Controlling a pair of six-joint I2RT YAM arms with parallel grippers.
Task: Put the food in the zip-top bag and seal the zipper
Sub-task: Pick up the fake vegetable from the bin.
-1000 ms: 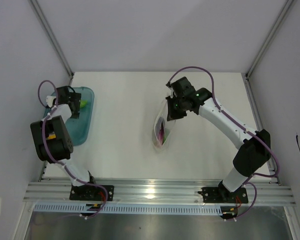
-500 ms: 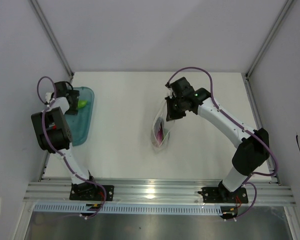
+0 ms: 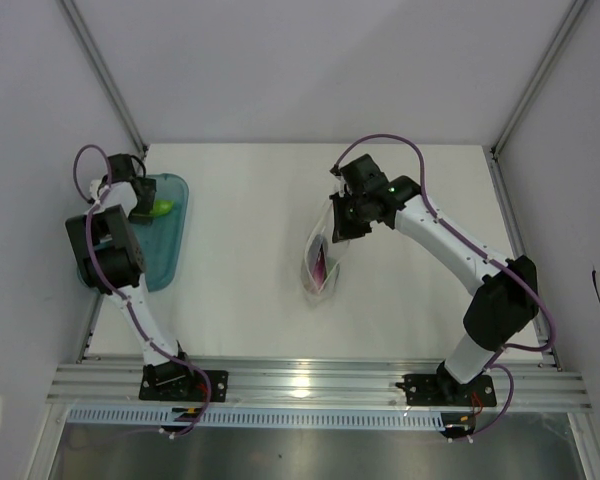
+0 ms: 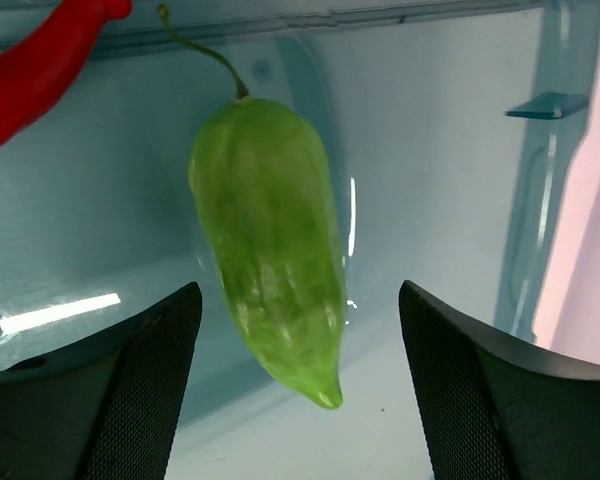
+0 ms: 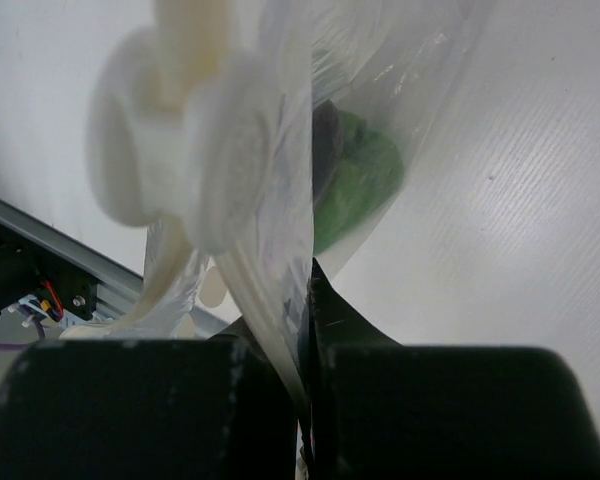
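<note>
A light green toy pepper (image 4: 270, 260) lies in the teal tray (image 3: 166, 258), with a red chili (image 4: 30, 60) beside it at the tray's wall. My left gripper (image 4: 300, 300) is open, its fingers on either side of the pepper's tip with a gap on each side. From above, that gripper (image 3: 140, 200) is over the tray's far end, next to the pepper (image 3: 163, 208). My right gripper (image 3: 342, 225) is shut on the upper edge of the zip-top bag (image 3: 320, 265), which hangs down to the table. A purple eggplant (image 3: 322, 262) and a green piece (image 5: 355, 180) show inside the bag (image 5: 280, 200). The zipper's white slider and strip show above the jaws.
The tray sits at the table's left edge, close to the left wall and the metal frame post (image 3: 105, 75). The tray's raised wall (image 4: 540, 200) stands just right of my left fingers. White tabletop (image 3: 245, 230) lies between tray and bag.
My left arm has swung toward the tray's far end, bringing its fingers round the green pepper. The right arm and bag have barely moved.
</note>
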